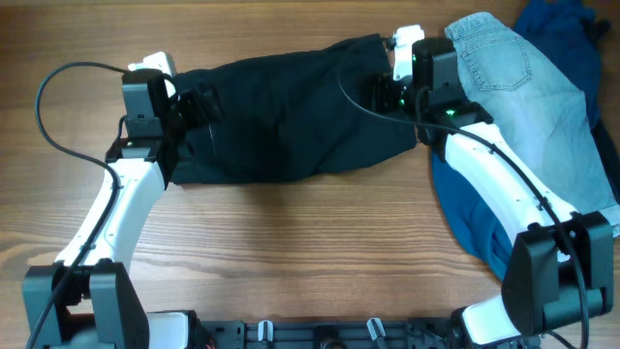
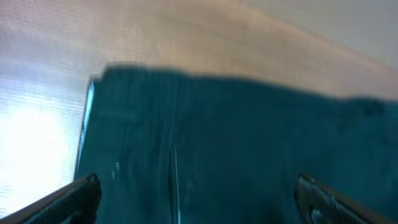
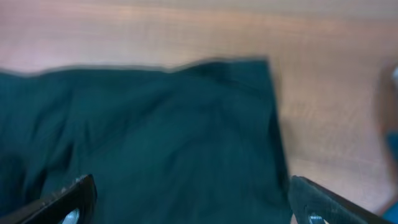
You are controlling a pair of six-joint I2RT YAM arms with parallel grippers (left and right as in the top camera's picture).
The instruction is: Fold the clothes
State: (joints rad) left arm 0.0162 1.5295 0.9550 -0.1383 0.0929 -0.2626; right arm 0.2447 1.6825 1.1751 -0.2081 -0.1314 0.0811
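Overhead view of a wooden table (image 1: 291, 252) with two white-and-black robot arms, one on each side, and three garments. One pair of black shorts (image 1: 291, 131) lies spread flat across the middle of the table, running from left to right. One pair of light-blue denim shorts (image 1: 523, 82) lies at the right end, just beside the black pair. One dark blue garment (image 1: 567, 29) sits partly under the denim, reaching the top right corner.

The left gripper (image 1: 199, 105) is over the left end of the black shorts, and the right gripper (image 1: 380, 94) is over their right end. From above, the fingers are too dark against the cloth to make out.

The two wrist views, both blurred, show what the overhead does not. In each one, two fingers stand spread wide at the bottom corners, holding nothing, with dark fabric filling the space between them. The pictures do not show whether the fingertips touch the cloth. Each wrist view also shows an end edge of the shorts against bare wood.
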